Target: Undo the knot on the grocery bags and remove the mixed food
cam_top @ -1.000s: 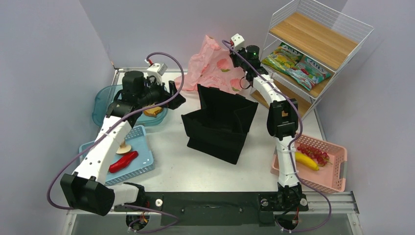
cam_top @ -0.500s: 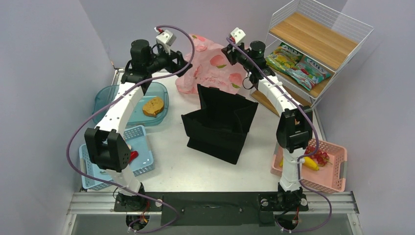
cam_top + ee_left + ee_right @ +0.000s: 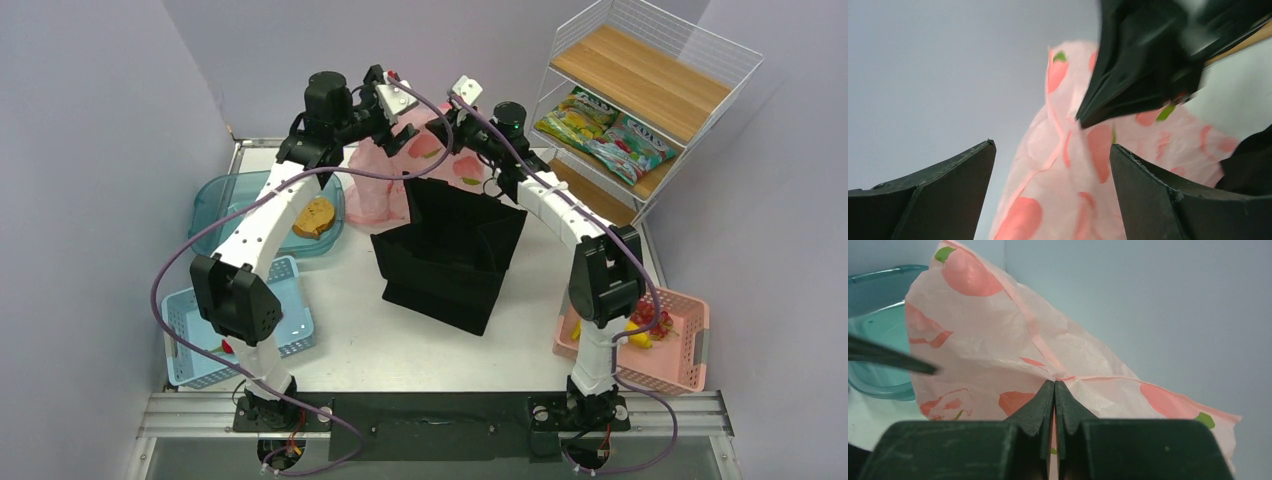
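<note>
Pink grocery bag (image 3: 376, 196) sits at twelve o'clock on the surface, behind the black tote (image 3: 450, 255). Right jaws are clamped on its film and left jaws gape wide, facing it. I'd close the left low on an opposing fold, then part slowly to avoid tearing

Left end effector (image 3: 1053, 170) away from the teal tray (image 3: 215, 205), up beside the pink bag (image 3: 375, 190)

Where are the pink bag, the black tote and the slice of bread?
pink bag (image 3: 376, 195), overhead view, on its lower left side.
black tote (image 3: 450, 262), overhead view, on its folded top panel.
slice of bread (image 3: 314, 217), overhead view, on the middle of the slice.
</note>
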